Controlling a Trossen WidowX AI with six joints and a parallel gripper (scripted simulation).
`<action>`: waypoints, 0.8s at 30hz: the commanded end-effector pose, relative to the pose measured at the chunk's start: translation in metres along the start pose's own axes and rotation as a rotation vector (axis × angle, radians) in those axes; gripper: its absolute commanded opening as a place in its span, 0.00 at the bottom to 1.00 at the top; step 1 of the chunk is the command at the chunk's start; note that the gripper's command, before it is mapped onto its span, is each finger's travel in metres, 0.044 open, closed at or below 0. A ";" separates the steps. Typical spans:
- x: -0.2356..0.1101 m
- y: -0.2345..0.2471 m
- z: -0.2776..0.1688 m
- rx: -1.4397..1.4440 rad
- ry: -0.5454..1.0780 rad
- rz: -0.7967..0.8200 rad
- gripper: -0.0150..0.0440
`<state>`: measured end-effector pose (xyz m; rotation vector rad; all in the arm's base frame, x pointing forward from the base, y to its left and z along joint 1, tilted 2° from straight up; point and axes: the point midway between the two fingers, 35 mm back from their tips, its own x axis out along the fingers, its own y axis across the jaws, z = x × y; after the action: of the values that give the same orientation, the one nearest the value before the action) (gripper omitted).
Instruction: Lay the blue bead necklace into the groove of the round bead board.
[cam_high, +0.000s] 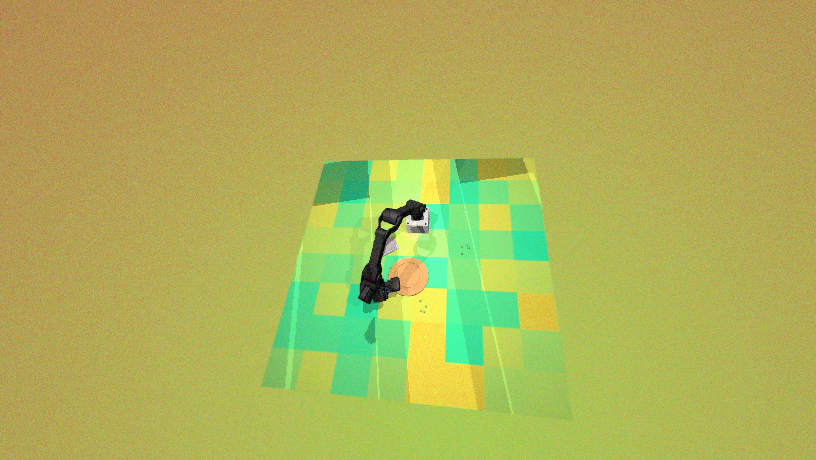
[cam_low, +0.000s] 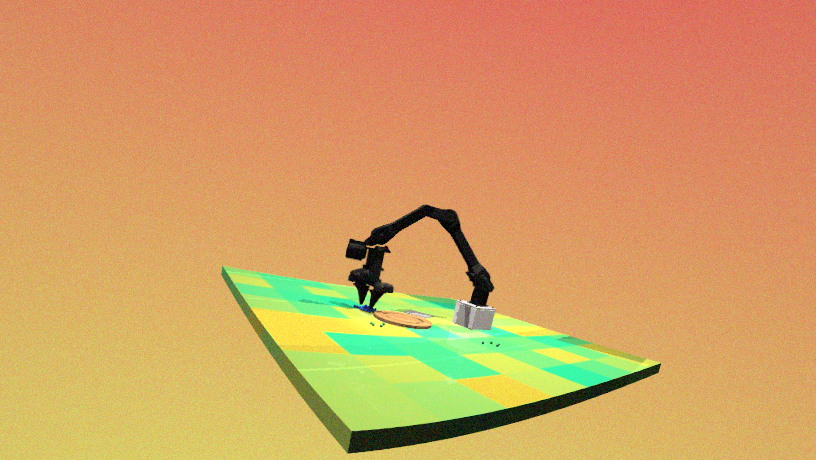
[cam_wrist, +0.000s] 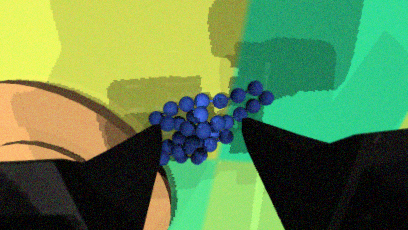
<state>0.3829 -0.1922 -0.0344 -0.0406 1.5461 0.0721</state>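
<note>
The blue bead necklace (cam_wrist: 200, 131) (cam_low: 360, 308) lies bunched in a heap on the table, just off the rim of the round tan bead board (cam_wrist: 30, 112) (cam_high: 412, 274) (cam_low: 402, 318). A short tail of beads runs off to the upper right in the wrist view. My gripper (cam_wrist: 202, 128) (cam_low: 368, 301) (cam_high: 381, 291) is down at the table with one finger on each side of the heap. The left fingertip touches the beads and the right fingertip stands just beside them. The fingers are partly open. The board's groove shows as a dark ring and holds no beads.
The arm's grey base block (cam_high: 418, 222) (cam_low: 474, 314) stands behind the board. Two small clusters of dark specks (cam_high: 422, 308) (cam_high: 465, 246) lie on the patterned table top. The table's edge (cam_low: 285, 354) drops off on all sides.
</note>
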 end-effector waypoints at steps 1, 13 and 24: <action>0.000 0.000 0.000 0.000 -0.001 0.000 0.35; 0.000 0.000 0.000 0.000 -0.001 0.000 0.25; 0.000 0.000 0.000 0.000 -0.001 0.000 0.25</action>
<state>0.3833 -0.1924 -0.0337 -0.0413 1.5442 0.0714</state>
